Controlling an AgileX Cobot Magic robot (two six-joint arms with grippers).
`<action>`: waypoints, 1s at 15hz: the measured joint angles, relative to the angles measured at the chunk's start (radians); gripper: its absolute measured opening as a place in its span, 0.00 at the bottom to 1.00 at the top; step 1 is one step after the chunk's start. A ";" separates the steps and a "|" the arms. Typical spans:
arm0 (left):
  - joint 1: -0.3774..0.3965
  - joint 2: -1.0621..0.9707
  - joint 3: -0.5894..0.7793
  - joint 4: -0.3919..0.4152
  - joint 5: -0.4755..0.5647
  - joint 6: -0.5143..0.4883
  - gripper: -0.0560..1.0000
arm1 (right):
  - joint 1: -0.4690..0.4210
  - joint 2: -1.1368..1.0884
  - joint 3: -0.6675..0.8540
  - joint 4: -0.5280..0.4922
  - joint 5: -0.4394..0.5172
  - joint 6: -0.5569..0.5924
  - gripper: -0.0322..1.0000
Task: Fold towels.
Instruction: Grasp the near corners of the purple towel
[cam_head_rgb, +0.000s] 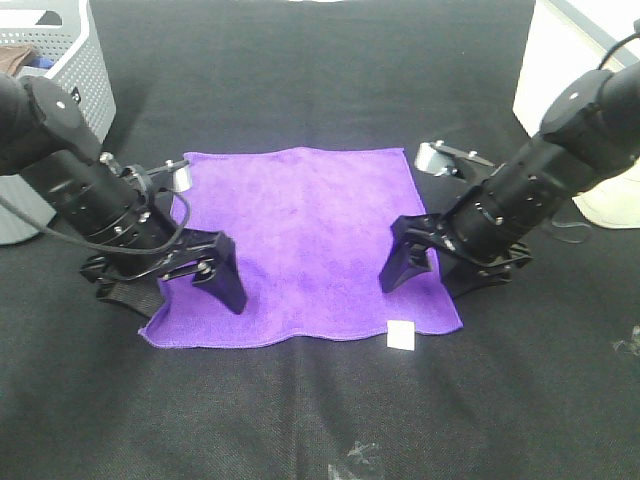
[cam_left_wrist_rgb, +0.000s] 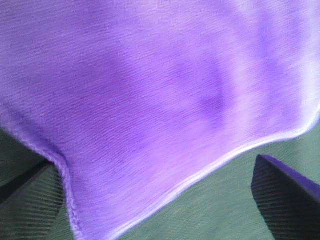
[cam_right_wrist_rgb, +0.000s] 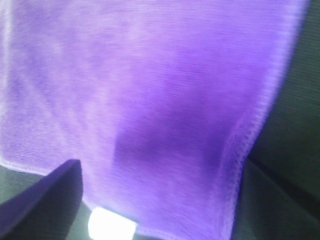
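A bright purple towel (cam_head_rgb: 300, 240) lies spread flat on the black table, with its small white tag (cam_head_rgb: 400, 335) at the near right corner. My left gripper (cam_head_rgb: 170, 288) is open and low over the towel's near left corner. One of its fingers (cam_head_rgb: 225, 282) is on the cloth and the other is off the left edge. In the left wrist view the towel (cam_left_wrist_rgb: 150, 90) fills the frame, with the corner between the fingers (cam_left_wrist_rgb: 287, 200). My right gripper (cam_head_rgb: 440, 268) is open and straddles the towel's right edge near the tag (cam_right_wrist_rgb: 112, 225). The right wrist view shows the towel (cam_right_wrist_rgb: 150, 100) between dark fingers (cam_right_wrist_rgb: 45, 205).
A grey perforated basket (cam_head_rgb: 60, 60) holding cloths stands at the far left corner. A white box (cam_head_rgb: 565, 60) sits at the far right, with a pale object (cam_head_rgb: 612, 205) behind the right arm. Small scraps (cam_head_rgb: 355, 455) lie near the front edge.
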 joint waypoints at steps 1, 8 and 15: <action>-0.008 0.006 -0.008 -0.017 0.001 -0.001 0.93 | 0.018 0.001 0.000 0.004 -0.009 0.000 0.83; -0.042 0.031 -0.027 -0.037 0.010 -0.013 0.83 | 0.072 0.023 -0.060 0.013 0.029 -0.001 0.72; -0.048 0.057 -0.020 -0.010 -0.018 -0.023 0.07 | 0.072 0.023 -0.069 -0.139 0.067 0.016 0.21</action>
